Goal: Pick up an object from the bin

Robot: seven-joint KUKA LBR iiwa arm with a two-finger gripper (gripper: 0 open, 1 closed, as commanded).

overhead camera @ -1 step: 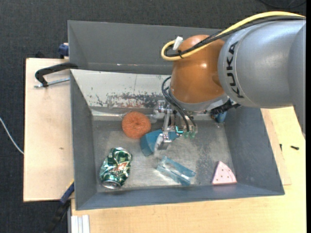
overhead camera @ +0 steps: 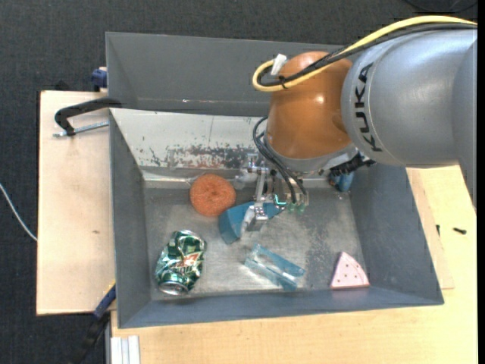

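Nearest, along the front wall of the bin [overhead camera: 383,226], lie a crushed green can [overhead camera: 180,262], a clear plastic piece [overhead camera: 274,267] and a pink wedge [overhead camera: 348,272]. Behind them, in the middle of the floor, a blue block [overhead camera: 235,221] lies with the gripper [overhead camera: 264,209] low at its right edge, touching it or just beside it. I cannot tell if the gripper is closed on the block. An orange scrub ball [overhead camera: 212,194] sits further back. I judge that the reach is done, and the grasp and lift are left.
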